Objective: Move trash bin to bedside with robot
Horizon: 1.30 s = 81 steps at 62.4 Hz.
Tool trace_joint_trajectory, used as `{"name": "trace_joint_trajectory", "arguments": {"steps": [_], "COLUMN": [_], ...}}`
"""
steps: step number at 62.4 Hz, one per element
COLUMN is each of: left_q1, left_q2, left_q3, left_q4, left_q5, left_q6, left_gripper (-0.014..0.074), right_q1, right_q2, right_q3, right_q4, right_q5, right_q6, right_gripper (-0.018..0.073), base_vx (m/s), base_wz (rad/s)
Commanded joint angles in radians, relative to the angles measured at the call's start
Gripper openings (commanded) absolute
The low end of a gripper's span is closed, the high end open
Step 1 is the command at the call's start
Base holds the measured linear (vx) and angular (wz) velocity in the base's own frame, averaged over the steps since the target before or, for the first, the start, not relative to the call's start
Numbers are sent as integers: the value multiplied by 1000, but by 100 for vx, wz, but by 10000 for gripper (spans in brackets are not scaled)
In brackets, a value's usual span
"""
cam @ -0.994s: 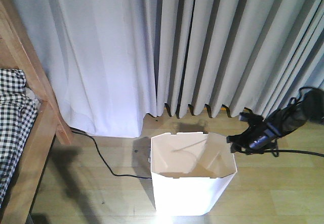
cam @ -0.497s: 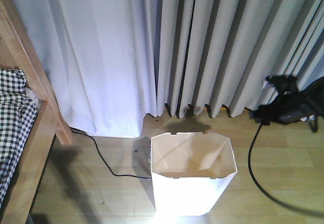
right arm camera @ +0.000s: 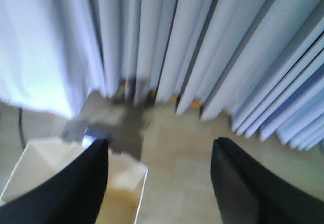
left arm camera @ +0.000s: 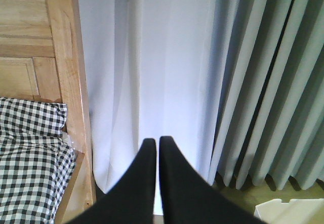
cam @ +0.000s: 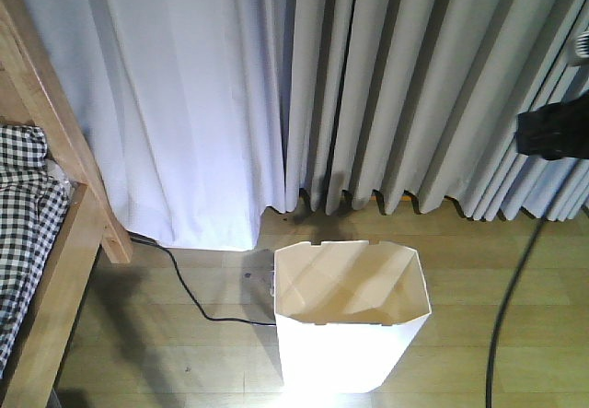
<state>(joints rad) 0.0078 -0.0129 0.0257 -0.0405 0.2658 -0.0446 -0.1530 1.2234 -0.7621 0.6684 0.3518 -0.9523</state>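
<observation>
The white trash bin [cam: 340, 353] stands upright on the wooden floor, apart from the bed, its cream inside showing. The light wooden bed frame [cam: 64, 159] with checked bedding [cam: 23, 215] is at the left. Part of my black right arm [cam: 552, 132] shows at the far right, raised well above and right of the bin. In the right wrist view my right gripper [right arm camera: 161, 148] is open and empty, with the bin [right arm camera: 55, 158] below its left finger. My left gripper [left arm camera: 154, 144] is shut and empty, facing the curtain beside the bed frame [left arm camera: 66, 82]; a bin corner [left arm camera: 293, 211] shows at the lower right.
Long pale curtains [cam: 304, 86] hang across the whole back down to the floor. A black cable [cam: 189, 288] runs over the floor from the bed post toward the bin. The arm's own cable [cam: 506, 316] hangs down at the right.
My right arm has risen from the bin's right rim and swung up and to the right, to the frame's edge. The bin and bed have not moved.
</observation>
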Motion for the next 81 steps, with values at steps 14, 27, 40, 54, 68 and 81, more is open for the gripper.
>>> {"name": "trace_joint_trajectory", "arguments": {"steps": [14,27,40,54,68,81], "left_q1": [0,0,0,0,0,0], "left_q2": [-14,-14,-14,-14,-14,-14], "left_q3": [19,19,19,19,19,19], "left_q4": [-4,-4,-4,-4,-4,-4], "left_q5": [-69,-69,-69,-69,-69,-69], "left_q6": [-6,-6,-6,-6,-6,-6], "left_gripper": [-6,-6,-6,-6,-6,-6], "right_q1": [-4,85,85,85,85,85], "right_q2": [-448,-723,-973,-1110,-1109,-1109], "right_q3": [184,325,450,483,483,483], "right_q4": [119,138,122,120,115,120], "right_q5": [-91,-117,-119,-73,-67,-71], "right_q6": [-3,-4,-4,5,5,5], "right_gripper": [438,438,438,408,-17,-10], "base_vx": [0,0,0,0,0,0], "base_wz": [0,0,0,0,0,0]}}
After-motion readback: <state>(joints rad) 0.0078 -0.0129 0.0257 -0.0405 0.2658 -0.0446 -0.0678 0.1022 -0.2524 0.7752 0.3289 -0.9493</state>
